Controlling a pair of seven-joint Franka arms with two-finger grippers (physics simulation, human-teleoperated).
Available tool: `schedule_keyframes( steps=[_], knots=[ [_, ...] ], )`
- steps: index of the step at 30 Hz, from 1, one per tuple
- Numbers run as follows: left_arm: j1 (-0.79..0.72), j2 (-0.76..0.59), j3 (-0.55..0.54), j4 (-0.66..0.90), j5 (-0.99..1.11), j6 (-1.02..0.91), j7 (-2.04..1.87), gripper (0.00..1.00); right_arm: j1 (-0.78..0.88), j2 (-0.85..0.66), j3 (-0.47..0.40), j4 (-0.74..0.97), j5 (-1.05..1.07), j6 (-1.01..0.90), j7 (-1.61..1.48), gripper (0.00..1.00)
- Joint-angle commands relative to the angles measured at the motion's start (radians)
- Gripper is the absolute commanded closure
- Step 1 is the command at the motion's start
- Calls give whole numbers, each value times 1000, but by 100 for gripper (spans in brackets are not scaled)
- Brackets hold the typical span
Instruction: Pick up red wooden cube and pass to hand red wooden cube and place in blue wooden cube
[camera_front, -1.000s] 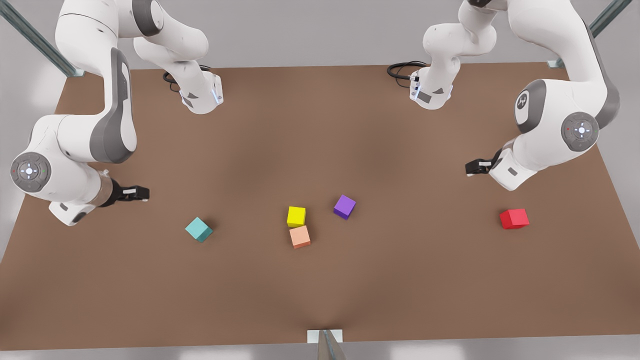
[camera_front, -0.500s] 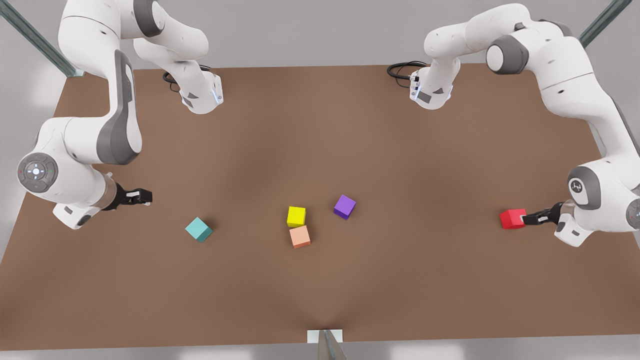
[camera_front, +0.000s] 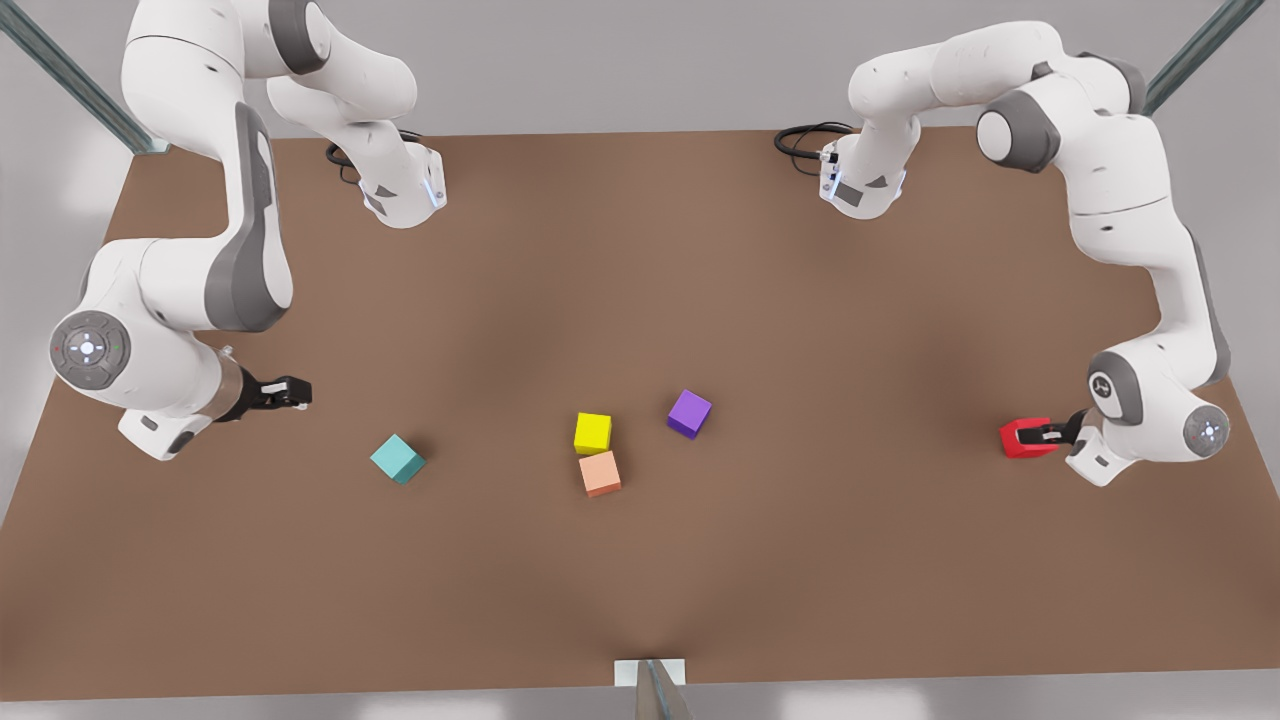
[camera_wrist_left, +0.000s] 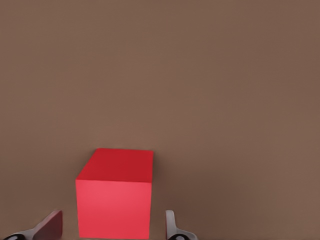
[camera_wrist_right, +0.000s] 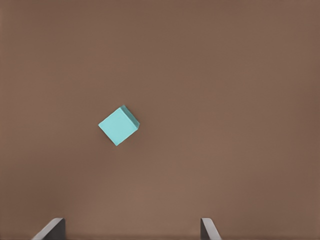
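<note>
Partly hidden, red wooden cube (camera_wrist_left: 115, 192) between left hand (camera_wrist_left: 113, 229) fingertips, fingers cropped

A simulated robot lab: bare brown table (camera_front: 640, 250), grey backdrop.

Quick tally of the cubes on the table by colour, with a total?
Red wooden cube, between the left gripper's open fingers: 1
Blue wooden cube, near the waiting right gripper: 1
Yellow cube: 1
Salmon cube: 1
Purple cube: 1
Total: 5

Three cubes (camera_front: 600, 445) cluster mid-table (camera_front: 640, 580), apparently with two touching.
</note>
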Motion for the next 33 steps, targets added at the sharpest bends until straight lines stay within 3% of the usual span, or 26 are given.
schedule_keyframes(
  steps=[1,13,14,16,17,21,23,27,28,30,33],
  knots=[
    [1,10,-1,-1,1,37,144,0,2,-1,0,1,-2,0,-30,0],
    [23,84,-1,3,-7,77,142,0,0,-1,0,-2,-2,-3,-34,0],
    [24,84,-1,3,-45,102,142,3,0,-1,0,-2,-2,-3,-36,0],
    [26,84,-1,3,-67,113,142,29,0,-1,0,-2,-2,-3,-36,0],
    [26,84,-1,5,-67,113,139,35,0,1,0,-4,-2,-3,-36,0],
    [17,53,-11,11,-68,91,90,38,0,1,0,-4,-2,-3,-36,0],
    [7,49,-51,83,-177,-84,-25,38,2,15,3,13,3,3,-34,0],
    [14,46,-315,218,-263,-355,-435,38,32,50,4,41,57,23,-34,0],
    [12,46,-427,238,-263,-378,-548,38,29,59,4,40,92,23,-63,0],
    [-11,81,-654,284,-330,-335,-638,38,-6,102,1,37,256,21,-304,0],
    [-69,170,-788,290,-399,-185,-623,38,-21,194,3,39,488,-6,-588,0]
  ],
)
